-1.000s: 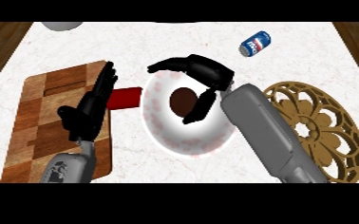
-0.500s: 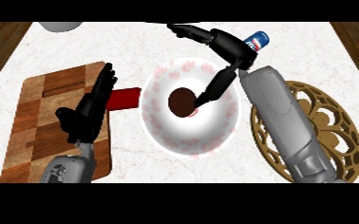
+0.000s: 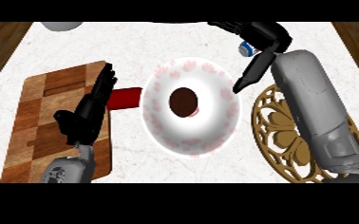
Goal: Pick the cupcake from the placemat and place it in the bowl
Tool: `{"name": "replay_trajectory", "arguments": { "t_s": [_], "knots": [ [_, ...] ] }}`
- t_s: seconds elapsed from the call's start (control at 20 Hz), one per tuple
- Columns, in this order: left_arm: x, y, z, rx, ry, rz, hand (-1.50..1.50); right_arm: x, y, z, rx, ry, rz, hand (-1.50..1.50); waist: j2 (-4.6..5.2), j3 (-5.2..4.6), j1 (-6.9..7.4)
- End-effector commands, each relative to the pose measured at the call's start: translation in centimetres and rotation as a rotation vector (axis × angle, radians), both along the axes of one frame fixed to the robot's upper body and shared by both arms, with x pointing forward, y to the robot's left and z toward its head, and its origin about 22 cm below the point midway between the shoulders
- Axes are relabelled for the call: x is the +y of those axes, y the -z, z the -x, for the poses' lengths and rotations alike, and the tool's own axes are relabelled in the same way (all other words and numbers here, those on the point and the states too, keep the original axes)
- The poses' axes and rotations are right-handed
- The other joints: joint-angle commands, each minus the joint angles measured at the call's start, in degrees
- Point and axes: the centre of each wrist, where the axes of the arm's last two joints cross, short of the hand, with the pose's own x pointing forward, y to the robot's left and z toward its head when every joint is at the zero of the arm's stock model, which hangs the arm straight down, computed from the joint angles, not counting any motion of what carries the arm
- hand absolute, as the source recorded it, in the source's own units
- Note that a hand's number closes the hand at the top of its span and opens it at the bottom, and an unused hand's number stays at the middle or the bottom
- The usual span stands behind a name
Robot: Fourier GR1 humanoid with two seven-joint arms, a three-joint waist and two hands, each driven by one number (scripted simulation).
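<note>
Nearest the lower edge, the left hand rests open over a wooden board, fingers straight and pointing up the counter, holding nothing. Across at the lower right lies a gold openwork placemat — partly covered by the grey right forearm and cut off at the picture's side.

Between them sits the bowl, white with a pink pattern round its rim. In it, at the middle, lies the cupcake, seen from above as a dark brown round with a little pink showing at its lower right edge. A red object lies just left of the bowl, part of it hidden behind the left hand.

Farther back, the right hand is above the bowl's far right rim, apart from the cupcake, thumb pointing down, fingers relaxed and empty. Behind it a blue can is mostly hidden. At the far left a grey round thing is cut off.
</note>
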Motion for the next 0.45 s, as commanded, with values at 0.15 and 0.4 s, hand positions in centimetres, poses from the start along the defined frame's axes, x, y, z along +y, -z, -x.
{"name": "replay_trajectory", "arguments": {
  "t_s": [0.15,0.4],
  "knots": [
    [-0.2,-0.7,-0.8,-0.001,0.016,0.005,0.00,-3.4,0.3,-0.4,0.032,-0.098,-0.036,-1.50,0.06,0.02,0.06],
    [-1.2,0.2,0.0,-0.011,0.009,0.001,0.00,-5.1,2.4,-0.1,0.053,-0.096,-0.006,-1.50,0.36,0.06,0.87]
  ]
}}
